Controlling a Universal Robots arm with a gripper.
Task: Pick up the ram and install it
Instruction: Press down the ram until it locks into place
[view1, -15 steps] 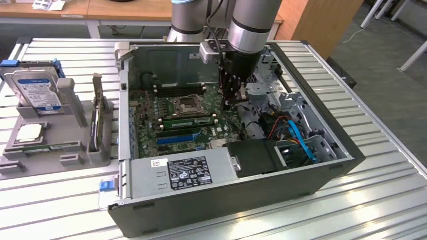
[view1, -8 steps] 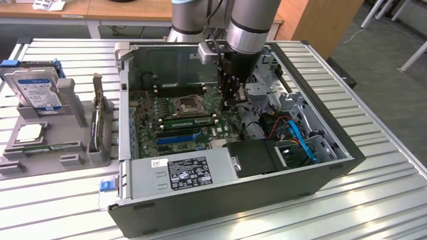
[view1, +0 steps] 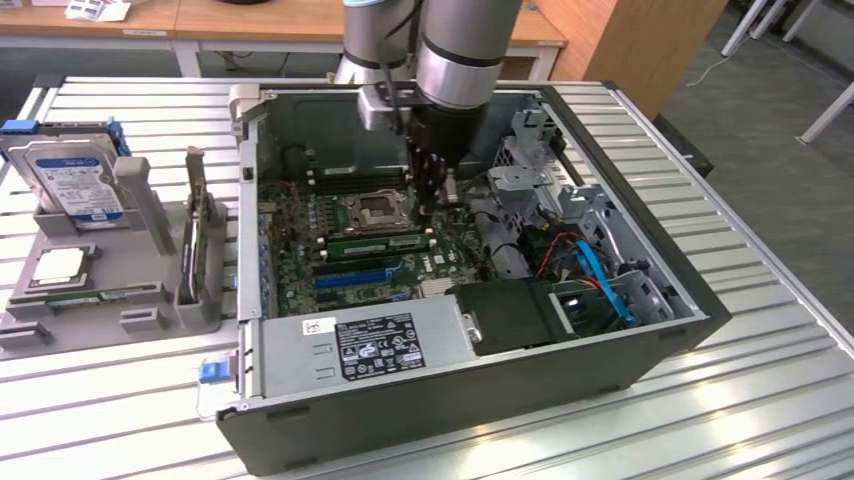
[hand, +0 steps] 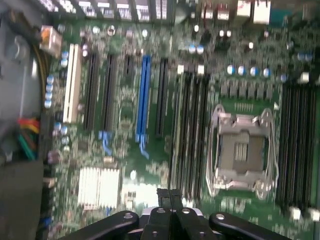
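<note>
The ram (view1: 380, 243) is a long green stick standing in a black memory slot just beside the empty processor socket (view1: 371, 210), inside the open computer case (view1: 467, 400). My gripper (view1: 431, 203) hangs over the motherboard, a little above the ram's end at the exterior view's right. In the wrist view the gripper (hand: 169, 196) is shut, its two dark fingertips pressed together with nothing between them. Below them run the memory slots (hand: 190, 135) next to the socket (hand: 240, 150); the ram there is hard to tell from the slots.
A blue expansion slot (view1: 358, 272) (hand: 143, 95) runs parallel to the memory slots. The power supply (view1: 360, 345) and a fan with blue and orange cables (view1: 594, 270) crowd the case's near side. On the exterior view's left, a grey holder (view1: 134, 310) carries a hard drive (view1: 74, 180) and a processor chip (view1: 60, 265).
</note>
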